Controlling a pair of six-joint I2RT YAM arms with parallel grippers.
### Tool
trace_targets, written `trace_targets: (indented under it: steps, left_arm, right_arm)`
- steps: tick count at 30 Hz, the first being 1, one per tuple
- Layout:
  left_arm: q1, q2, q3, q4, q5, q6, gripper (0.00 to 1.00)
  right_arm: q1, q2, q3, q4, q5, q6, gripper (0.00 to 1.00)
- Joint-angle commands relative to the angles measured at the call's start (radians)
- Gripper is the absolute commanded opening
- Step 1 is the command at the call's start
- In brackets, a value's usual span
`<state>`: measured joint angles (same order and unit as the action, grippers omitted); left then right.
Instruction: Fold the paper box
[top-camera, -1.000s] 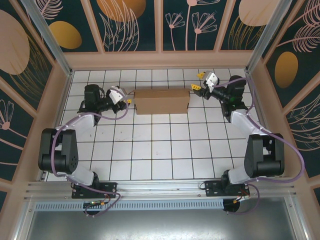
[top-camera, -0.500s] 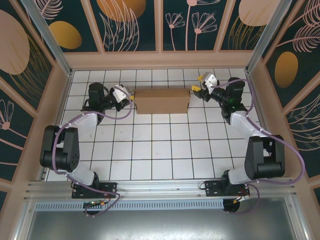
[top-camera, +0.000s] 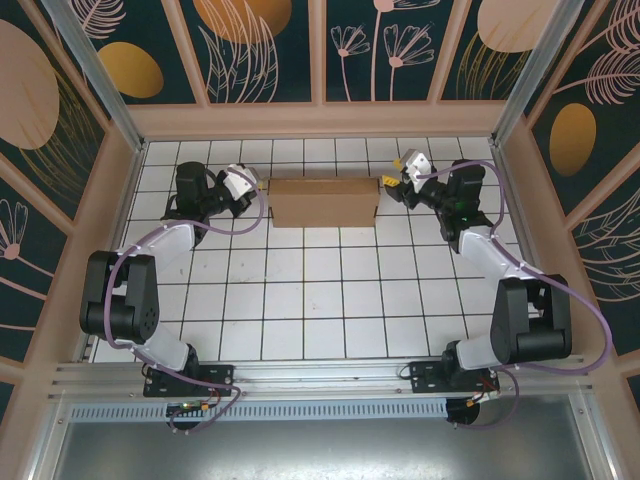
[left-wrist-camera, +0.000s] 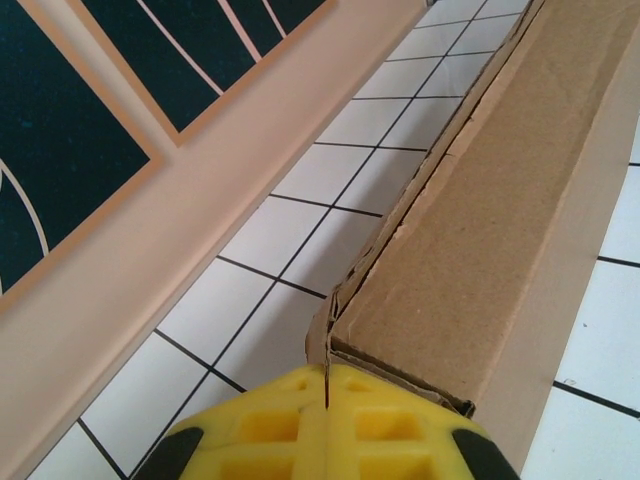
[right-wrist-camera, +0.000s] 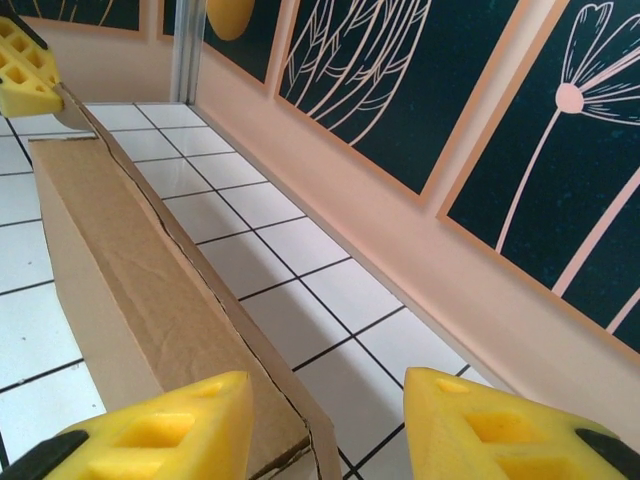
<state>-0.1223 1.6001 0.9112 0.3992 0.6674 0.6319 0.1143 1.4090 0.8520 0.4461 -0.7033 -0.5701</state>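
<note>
The paper box (top-camera: 323, 203) is lying folded shut in front of me as a shallow, plain brown cardboard block on the far middle of the desk (top-camera: 300, 300). Its long side is running left to right, and a thin, ragged seam is showing along its far top edge.

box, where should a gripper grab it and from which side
Probably the thin upright cardboard edge at a short end, coming in from that end. The box lies long and looks too broad for the jaws, but its rear wall edge stands up thin at the corners; the right gripper straddles it there, jaws open.
</note>
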Motion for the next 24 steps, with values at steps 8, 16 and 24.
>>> trace_targets:
  steps: [8,16,24]
  left_arm:
    - [-0.002,0.01,0.029,-0.008,0.01,0.006,0.0]
    - [-0.004,0.018,0.038,-0.027,0.012,0.017,0.0]
    - [-0.004,0.027,0.055,-0.061,0.01,0.029,0.0]
  right_arm:
    - [0.004,0.013,0.051,-0.213,-0.057,-0.249,0.48]
    - [0.013,0.08,0.091,-0.185,0.066,-0.231,0.47]
    - [0.043,0.147,0.144,-0.221,0.084,-0.257,0.43]
